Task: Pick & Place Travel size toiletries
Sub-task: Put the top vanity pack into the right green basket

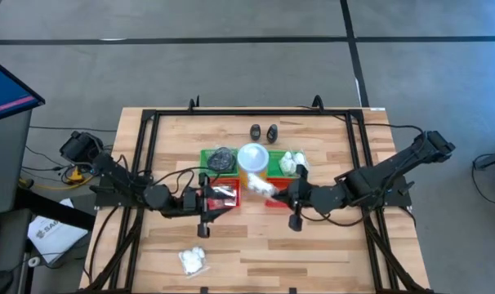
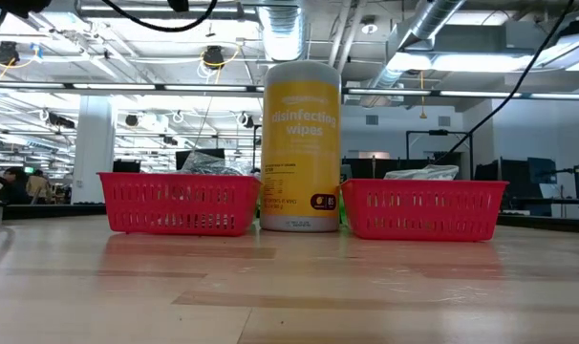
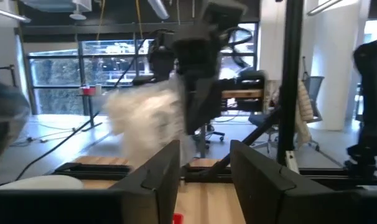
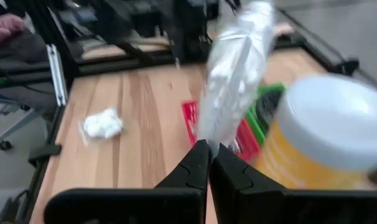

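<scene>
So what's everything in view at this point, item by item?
held packet: one, white in clear wrap, above the trays
loose packet: one, white, near table edge
tray packets: a few, white, right-side green tray
grey pad: one, dark, left-side green tray
bottles: two, black, beyond the trays
wipes canister: one, yellow with white lid, between the trays
green trays: two, behind the red ones
red trays: two, either side of the canister
table: one, light wood
left hand: open, facing the held packet
right hand: shut on the held packet
</scene>
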Controlling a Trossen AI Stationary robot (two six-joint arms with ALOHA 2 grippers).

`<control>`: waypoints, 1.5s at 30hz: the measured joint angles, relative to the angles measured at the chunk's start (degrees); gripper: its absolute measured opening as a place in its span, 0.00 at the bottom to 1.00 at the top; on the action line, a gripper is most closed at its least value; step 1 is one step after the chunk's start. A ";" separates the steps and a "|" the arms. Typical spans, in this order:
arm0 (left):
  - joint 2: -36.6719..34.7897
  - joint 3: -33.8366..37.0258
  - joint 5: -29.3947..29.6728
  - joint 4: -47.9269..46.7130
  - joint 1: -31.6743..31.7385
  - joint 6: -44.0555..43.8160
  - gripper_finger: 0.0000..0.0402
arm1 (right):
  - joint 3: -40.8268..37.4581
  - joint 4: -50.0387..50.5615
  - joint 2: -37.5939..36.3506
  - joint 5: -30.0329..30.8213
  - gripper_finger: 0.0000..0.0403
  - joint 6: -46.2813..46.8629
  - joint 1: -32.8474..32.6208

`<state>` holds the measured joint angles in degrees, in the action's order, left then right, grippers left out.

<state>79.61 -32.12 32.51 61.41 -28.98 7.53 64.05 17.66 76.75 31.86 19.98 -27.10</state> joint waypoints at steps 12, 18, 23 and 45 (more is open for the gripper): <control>0.00 0.00 0.02 -0.05 -3.79 -0.05 0.31 | 0.00 19.63 -2.65 -0.04 0.00 13.74 1.30; 0.00 0.00 0.02 -0.07 -4.49 -0.05 0.31 | 0.00 24.99 -2.67 -1.30 0.00 17.13 4.56; 0.00 0.00 0.02 -0.07 -4.49 -0.07 0.30 | 0.00 26.47 -2.67 -6.36 0.00 16.10 9.24; -0.02 0.00 0.02 -1.57 -4.49 -0.48 0.29 | -12.63 11.25 -7.78 -26.19 0.00 5.62 25.17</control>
<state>79.59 -32.12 32.53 59.84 -33.47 7.05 51.43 28.91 68.97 5.67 25.60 -1.93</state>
